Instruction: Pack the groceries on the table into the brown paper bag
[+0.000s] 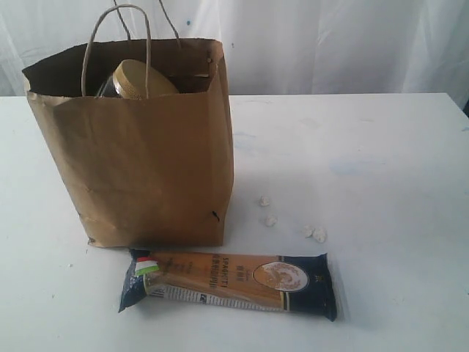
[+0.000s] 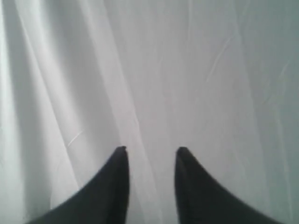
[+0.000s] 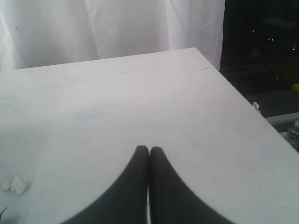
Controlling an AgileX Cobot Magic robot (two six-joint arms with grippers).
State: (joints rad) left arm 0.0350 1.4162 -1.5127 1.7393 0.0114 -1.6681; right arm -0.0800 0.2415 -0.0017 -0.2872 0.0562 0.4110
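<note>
The brown paper bag [image 1: 146, 169] stands upright on the table [image 1: 366, 161], with the gold-lidded nut jar [image 1: 139, 79] at its mouth (tilted, it seems). The long navy-orange spaghetti pack [image 1: 227, 282] lies flat just before the bag, with small white lumps [image 1: 315, 233] nearby. The left gripper [image 2: 150, 150] is spread and empty, facing a white curtain [image 2: 187, 70]. The right gripper [image 3: 149, 149] is pressed together above the table.
</note>
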